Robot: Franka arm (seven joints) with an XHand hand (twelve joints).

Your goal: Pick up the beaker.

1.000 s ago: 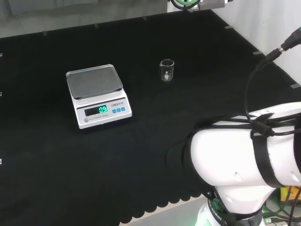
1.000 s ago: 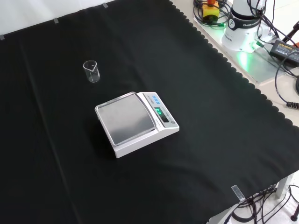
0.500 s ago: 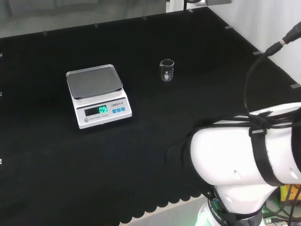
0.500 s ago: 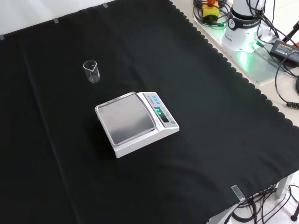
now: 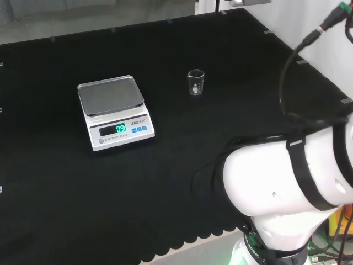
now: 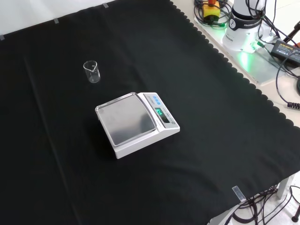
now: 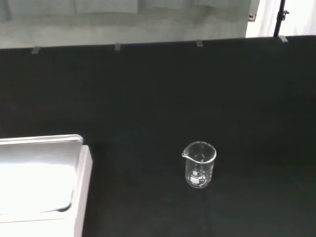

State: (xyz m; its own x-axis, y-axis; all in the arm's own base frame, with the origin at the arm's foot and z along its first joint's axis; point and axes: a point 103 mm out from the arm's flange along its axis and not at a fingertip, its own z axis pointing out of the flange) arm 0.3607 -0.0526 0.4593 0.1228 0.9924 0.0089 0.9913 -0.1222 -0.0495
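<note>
A small clear glass beaker (image 5: 196,81) stands upright on the black cloth, to the right of the scale in the head view. In the front view the beaker (image 6: 92,71) sits up and to the left of the scale. The wrist view has the beaker (image 7: 199,164) in front of the camera, upright and apparently empty, with bare cloth around it. Nothing touches it.
A white digital scale (image 5: 113,112) with a steel pan and a lit green display sits left of the beaker; the scale (image 6: 136,123) is mid-cloth in the front view. The arm's white links (image 5: 287,187) rise at the head view's lower right. Cables and the arm's base (image 6: 243,23) lie beyond the cloth's scalloped edge.
The arm's white link and its cable have shifted a little in the head view. The beaker and scale have not moved.
</note>
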